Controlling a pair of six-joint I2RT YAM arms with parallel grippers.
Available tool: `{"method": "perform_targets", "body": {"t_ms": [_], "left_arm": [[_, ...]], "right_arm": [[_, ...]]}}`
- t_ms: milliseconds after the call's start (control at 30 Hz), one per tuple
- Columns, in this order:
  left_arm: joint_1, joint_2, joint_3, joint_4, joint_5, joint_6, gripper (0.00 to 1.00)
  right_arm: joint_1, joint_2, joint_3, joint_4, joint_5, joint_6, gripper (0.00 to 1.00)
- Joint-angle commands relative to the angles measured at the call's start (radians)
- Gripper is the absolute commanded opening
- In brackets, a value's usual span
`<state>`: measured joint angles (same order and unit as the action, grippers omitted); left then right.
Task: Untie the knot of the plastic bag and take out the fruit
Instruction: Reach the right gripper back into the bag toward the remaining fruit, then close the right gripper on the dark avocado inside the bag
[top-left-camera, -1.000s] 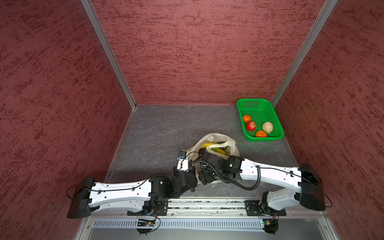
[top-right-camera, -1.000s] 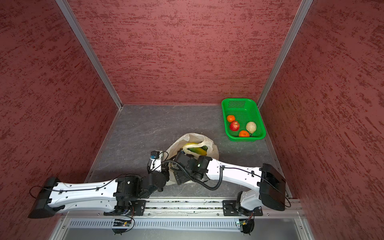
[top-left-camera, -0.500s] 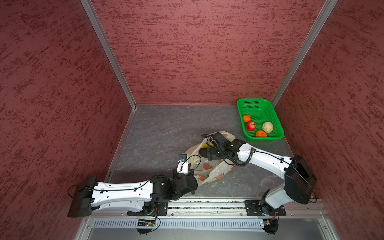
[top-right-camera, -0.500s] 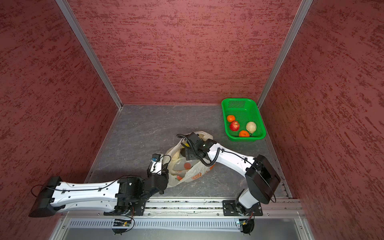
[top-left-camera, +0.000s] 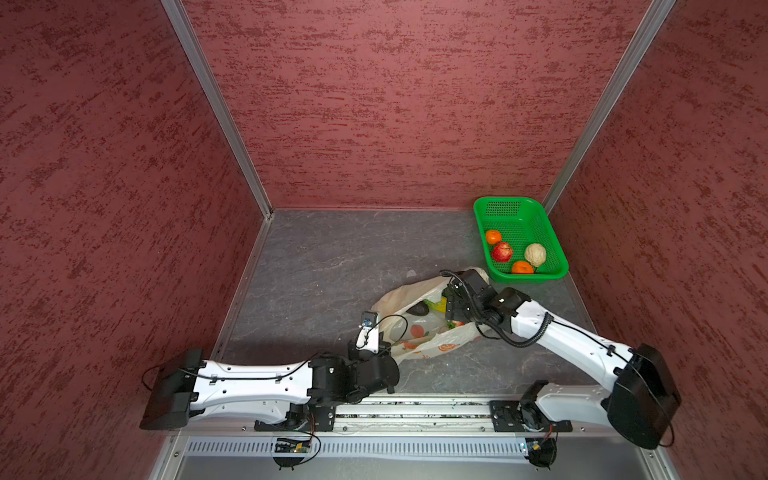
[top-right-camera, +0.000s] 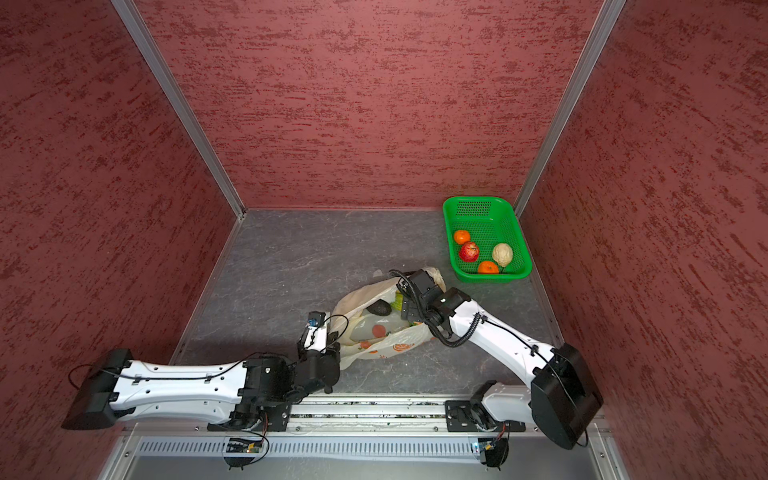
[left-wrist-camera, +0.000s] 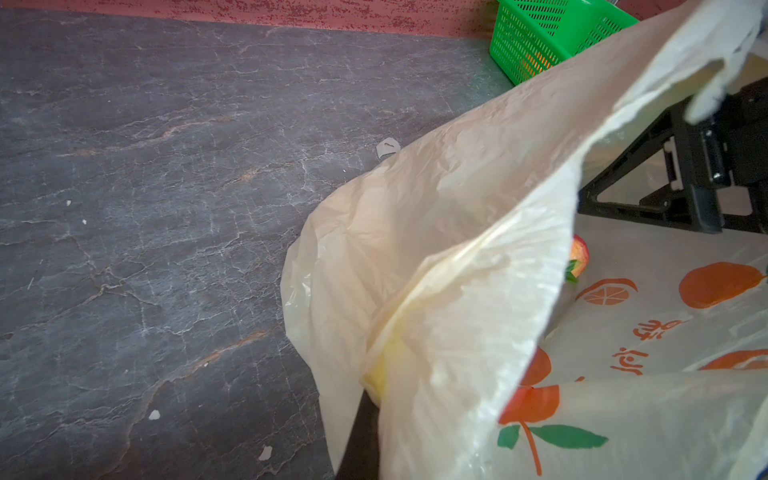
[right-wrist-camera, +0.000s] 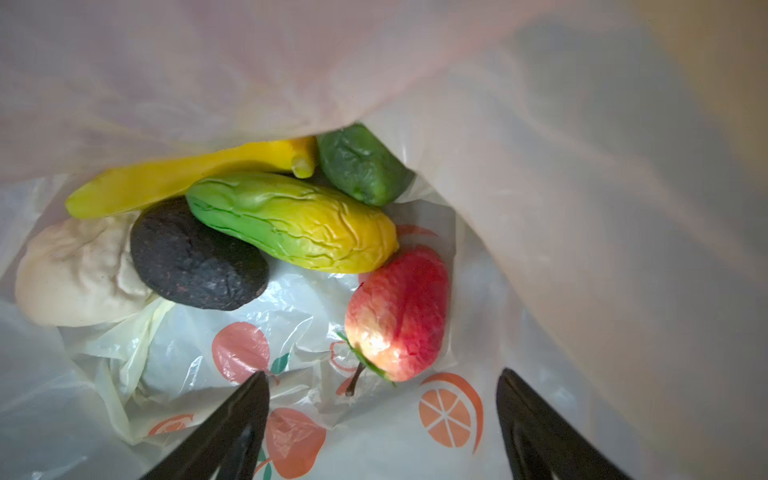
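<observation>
The plastic bag, thin cream film printed with oranges and green leaves, lies on the grey stone-look tabletop between the two arms, near the front and just short of the green basket in the far right corner; both top views show its mouth gaping open. The left gripper is clenched on the bag's near edge and holds a fold of film up like a tent. The right gripper is inside the mouth, jaws spread wide and grasping nothing, its tips hanging just short of a red apple. The fruit in the bag is bunched together beyond that apple: a yellow-green mango, a dark avocado touching it, a yellow banana behind both, a deep green piece and a cream bumpy piece at the side. In the basket sit two oranges, a second red apple and a cream bumpy fruit
</observation>
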<state>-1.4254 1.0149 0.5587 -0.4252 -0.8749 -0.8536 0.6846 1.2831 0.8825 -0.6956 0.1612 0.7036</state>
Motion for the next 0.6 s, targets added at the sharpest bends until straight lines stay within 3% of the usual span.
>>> {"method": "perform_targets", "body": {"t_ms": [0, 300, 567], "left_arm": [[-0.006, 0.025, 0.047, 0.064, -0.010, 0.068, 0.00], [-0.035, 0.079, 0.055, 0.078, 0.029, 0.059, 0.00], [-0.058, 0.096, 0.025, -0.008, 0.058, -0.036, 0.00]], "right_arm": [[0.036, -0.001, -0.015, 0.068, -0.057, 0.029, 0.87], [0.148, 0.021, -0.121, 0.197, -0.092, 0.128, 0.92], [0.217, -0.025, -0.257, 0.240, -0.043, 0.211, 0.96]]}}
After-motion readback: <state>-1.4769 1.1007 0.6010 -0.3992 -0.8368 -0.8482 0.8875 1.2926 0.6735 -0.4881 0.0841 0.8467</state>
